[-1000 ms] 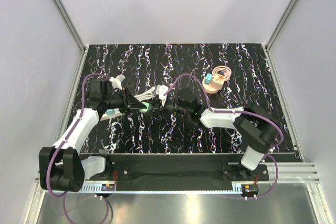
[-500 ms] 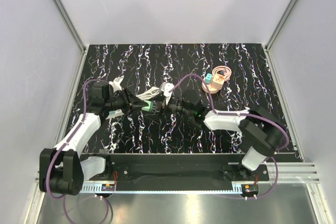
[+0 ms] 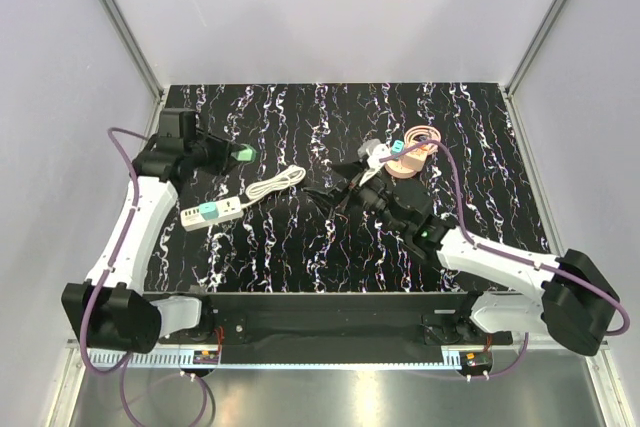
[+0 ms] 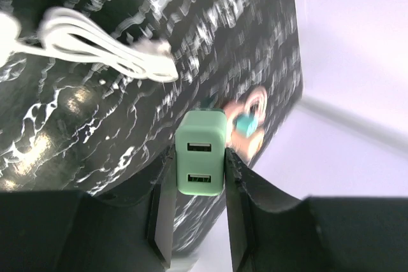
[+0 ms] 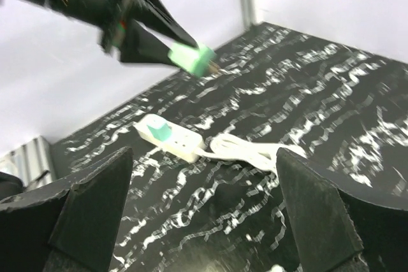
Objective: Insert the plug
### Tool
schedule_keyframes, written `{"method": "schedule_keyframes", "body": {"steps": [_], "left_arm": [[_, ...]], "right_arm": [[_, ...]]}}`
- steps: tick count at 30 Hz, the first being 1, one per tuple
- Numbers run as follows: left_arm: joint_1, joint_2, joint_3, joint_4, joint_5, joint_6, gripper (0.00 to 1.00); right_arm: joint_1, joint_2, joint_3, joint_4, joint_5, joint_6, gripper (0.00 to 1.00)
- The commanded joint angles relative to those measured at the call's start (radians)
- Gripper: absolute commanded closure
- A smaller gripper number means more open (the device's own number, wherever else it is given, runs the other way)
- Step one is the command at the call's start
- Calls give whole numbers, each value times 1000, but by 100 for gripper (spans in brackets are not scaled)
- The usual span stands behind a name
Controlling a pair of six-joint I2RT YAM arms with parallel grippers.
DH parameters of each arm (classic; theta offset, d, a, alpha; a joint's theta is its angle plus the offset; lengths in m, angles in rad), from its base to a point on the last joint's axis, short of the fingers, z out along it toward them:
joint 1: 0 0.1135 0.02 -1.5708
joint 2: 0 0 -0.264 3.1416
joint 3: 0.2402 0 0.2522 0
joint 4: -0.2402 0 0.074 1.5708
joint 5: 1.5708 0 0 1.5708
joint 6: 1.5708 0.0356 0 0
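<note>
My left gripper (image 3: pixel 236 154) is shut on a bright green cube (image 3: pixel 241 154) with two USB slots (image 4: pixel 201 160), held in the air over the table's back left. From the right wrist the cube (image 5: pixel 194 58) shows metal prongs pointing right. Below it lies a white power strip (image 3: pixel 228 206) with a small teal plug (image 3: pixel 208 210) standing in it (image 5: pixel 158 130). My right gripper (image 3: pixel 345 182) is open and empty at mid-table, facing the strip (image 5: pixel 185 141), its fingers (image 5: pixel 95 202) wide apart.
The strip's white cord (image 3: pixel 275 184) lies bundled between the strip and my right gripper. A coil of orange cable (image 3: pixel 418 147) with a second teal cube (image 3: pixel 397 151) on it sits at the back right. Grey walls enclose the table.
The right gripper opened, let go of the green cube and drew back to the right. The left arm carried the cube up and to the back left, uncovering the power strip.
</note>
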Motion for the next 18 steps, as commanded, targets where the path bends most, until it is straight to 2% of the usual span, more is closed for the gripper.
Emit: {"method": "schedule_keyframes", "body": {"steps": [1, 5, 7, 8, 9, 11, 12, 18], "left_arm": [[-13, 42, 59, -276, -222, -249, 100], [-23, 84, 37, -322, -232, -397, 100], [-42, 136, 100, -411, -306, -457, 100], [-51, 157, 139, -525, -373, -475, 100], [-65, 212, 231, -595, -398, -519, 100], [-78, 260, 320, -757, -438, -558, 100], [-95, 290, 380, -788, -471, -602, 100], [-138, 328, 368, -798, -510, -682, 100]], "right_arm": [[3, -44, -43, -34, 116, -9, 0], [3, -56, -63, -31, 120, -18, 0], [3, -53, -66, -37, 107, -23, 0], [3, -55, -71, -40, 109, -25, 0], [5, -58, -75, -40, 113, -25, 0], [5, -68, -93, -36, 120, -26, 0], [3, -72, -100, -28, 123, -28, 0], [3, -96, -114, -33, 123, -38, 0]]}}
